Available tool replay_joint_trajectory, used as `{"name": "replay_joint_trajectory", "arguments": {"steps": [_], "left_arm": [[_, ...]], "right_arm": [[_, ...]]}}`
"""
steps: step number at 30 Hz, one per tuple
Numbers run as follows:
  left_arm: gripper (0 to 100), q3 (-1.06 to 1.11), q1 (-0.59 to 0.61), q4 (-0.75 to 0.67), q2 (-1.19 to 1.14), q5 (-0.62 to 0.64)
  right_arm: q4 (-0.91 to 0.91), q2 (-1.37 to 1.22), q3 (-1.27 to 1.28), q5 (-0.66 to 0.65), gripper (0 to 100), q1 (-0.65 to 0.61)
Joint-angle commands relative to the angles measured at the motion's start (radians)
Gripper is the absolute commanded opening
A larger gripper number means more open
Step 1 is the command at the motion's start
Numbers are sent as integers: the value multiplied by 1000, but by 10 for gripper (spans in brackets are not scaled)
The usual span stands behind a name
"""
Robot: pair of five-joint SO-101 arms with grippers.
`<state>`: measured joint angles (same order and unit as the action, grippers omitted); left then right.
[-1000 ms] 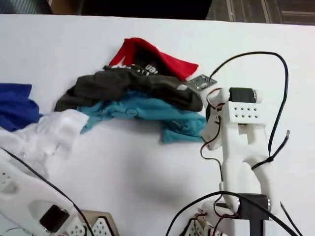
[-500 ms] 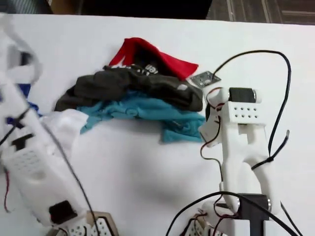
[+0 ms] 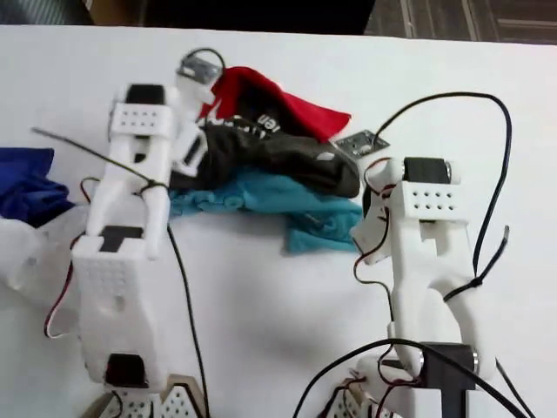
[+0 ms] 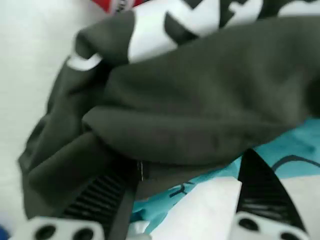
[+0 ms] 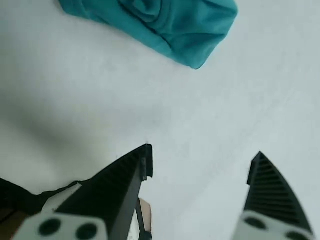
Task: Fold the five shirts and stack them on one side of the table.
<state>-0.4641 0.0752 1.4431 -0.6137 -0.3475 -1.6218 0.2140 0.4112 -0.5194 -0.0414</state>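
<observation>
White table [image 3: 261,305] carries your heap toward the far side: red shirt [image 3: 296,109] at the back, dark shirt [image 3: 270,157] across it, teal shirt [image 3: 261,196] along its near edge. Your blue shirt [image 3: 26,183] and white shirt [image 3: 26,257] lie at the left edge. Your left claw [image 4: 192,160] is spread wide around a fold of the dark shirt's left end, clamping nothing. Your right claw [image 5: 202,152] gapes empty above bare table near the teal shirt's end.

On the table [image 3: 261,296], you're seeing the upper shirt [image 3: 278,155] lying over the lower shirt [image 3: 305,209], the rear shirt [image 3: 291,109] sitting behind them, the far-left shirts [image 3: 26,187] lying apart.
</observation>
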Motion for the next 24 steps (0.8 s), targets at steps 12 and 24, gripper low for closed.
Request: {"name": "replay_joint_trajectory", "arguments": {"steps": [12,24], "left_arm": [[24,-35,344,3,69,8],[26,-969,1026,164,57,2]], "right_arm": [[2,-1,77,3,312,-1],[77,-1,72,3,313,-4]]}}
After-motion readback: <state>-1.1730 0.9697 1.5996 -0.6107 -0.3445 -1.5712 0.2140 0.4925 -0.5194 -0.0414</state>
